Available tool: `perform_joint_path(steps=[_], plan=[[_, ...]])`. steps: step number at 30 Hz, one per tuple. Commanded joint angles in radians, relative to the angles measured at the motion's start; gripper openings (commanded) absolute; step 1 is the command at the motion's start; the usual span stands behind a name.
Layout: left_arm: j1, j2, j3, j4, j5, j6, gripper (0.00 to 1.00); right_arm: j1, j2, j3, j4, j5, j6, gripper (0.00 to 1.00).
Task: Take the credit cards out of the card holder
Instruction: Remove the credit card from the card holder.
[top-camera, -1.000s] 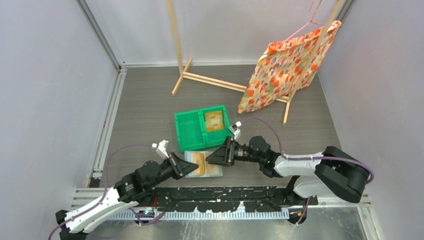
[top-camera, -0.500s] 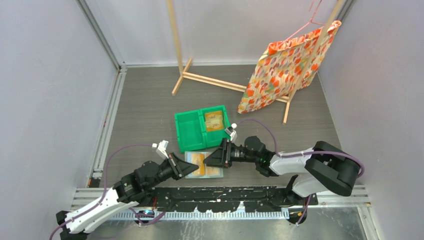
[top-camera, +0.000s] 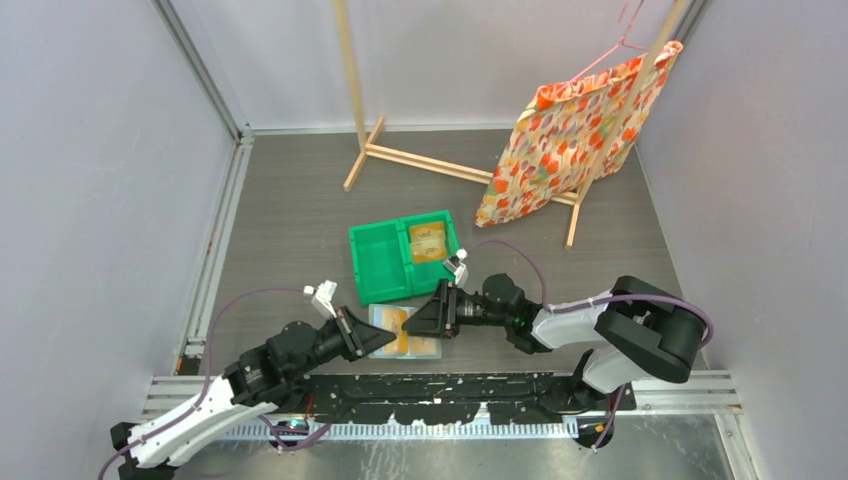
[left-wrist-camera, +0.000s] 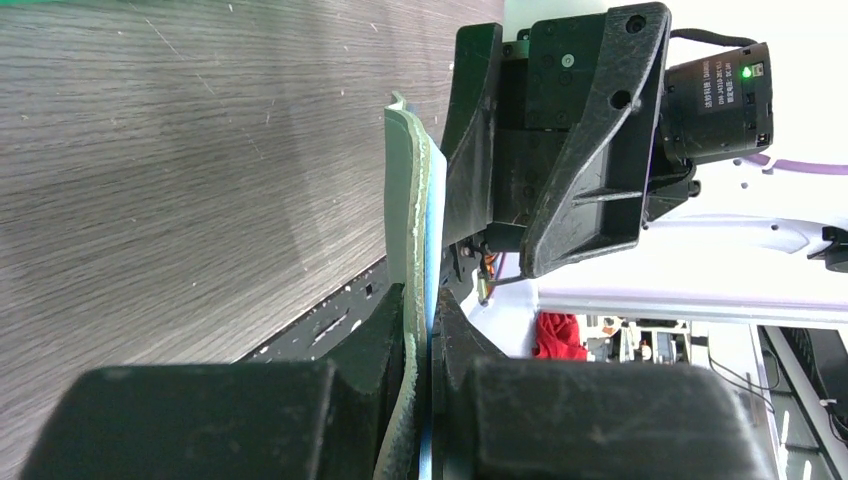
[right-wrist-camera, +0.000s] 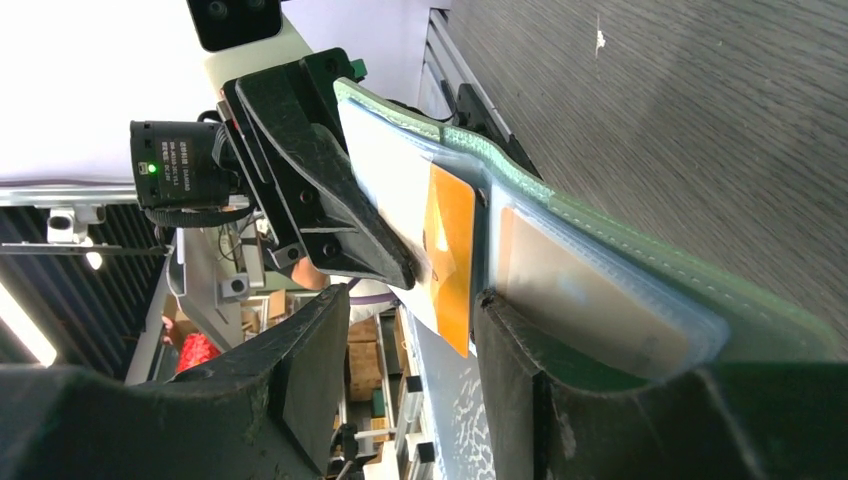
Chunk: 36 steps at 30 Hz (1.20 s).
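The card holder (top-camera: 428, 345) is held open in the air above the table's front edge, grey-green outside and pale blue-grey inside. An orange card (top-camera: 399, 332) sticks out of its middle slot. My left gripper (top-camera: 375, 337) is shut on the holder's left edge; in the left wrist view the holder (left-wrist-camera: 410, 200) stands edge-on between the fingers. My right gripper (top-camera: 415, 323) is open over the holder. In the right wrist view the orange card (right-wrist-camera: 450, 250) reaches into the gap of the gripper (right-wrist-camera: 410, 340), and one finger (right-wrist-camera: 520, 370) rests against the holder's (right-wrist-camera: 600, 290) inner pocket. More tan cards (top-camera: 428, 243) lie in the bin.
A green two-compartment bin (top-camera: 380, 262) stands just behind the holder. A wooden clothes rack (top-camera: 420, 160) with an orange patterned cloth (top-camera: 570, 140) stands at the back. Grey walls close in left and right. A metal rail (top-camera: 400, 385) runs along the front edge.
My right gripper has moved left and down onto the open card holder, its jaws now around the orange card's edge. The left gripper has kept its hold.
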<state>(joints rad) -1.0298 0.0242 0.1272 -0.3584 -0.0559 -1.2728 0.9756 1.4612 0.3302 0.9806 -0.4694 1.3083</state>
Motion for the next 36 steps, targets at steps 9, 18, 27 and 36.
perform_joint_path(steps=[9, 18, 27, 36], plan=[[0.000, 0.033, 0.110, 0.058, 0.025, 0.038, 0.01, 0.021, 0.063, 0.032, 0.143, 0.006, 0.022, 0.56], [-0.001, 0.027, 0.105, 0.061, 0.019, 0.038, 0.01, 0.021, 0.161, -0.017, 0.449, 0.005, 0.128, 0.39], [0.001, 0.007, 0.103, 0.045, 0.013, 0.036, 0.01, 0.022, 0.158, -0.018, 0.449, 0.004, 0.121, 0.20], [0.000, 0.022, 0.100, 0.055, 0.018, 0.035, 0.01, 0.027, 0.168, 0.001, 0.449, -0.011, 0.120, 0.17]])
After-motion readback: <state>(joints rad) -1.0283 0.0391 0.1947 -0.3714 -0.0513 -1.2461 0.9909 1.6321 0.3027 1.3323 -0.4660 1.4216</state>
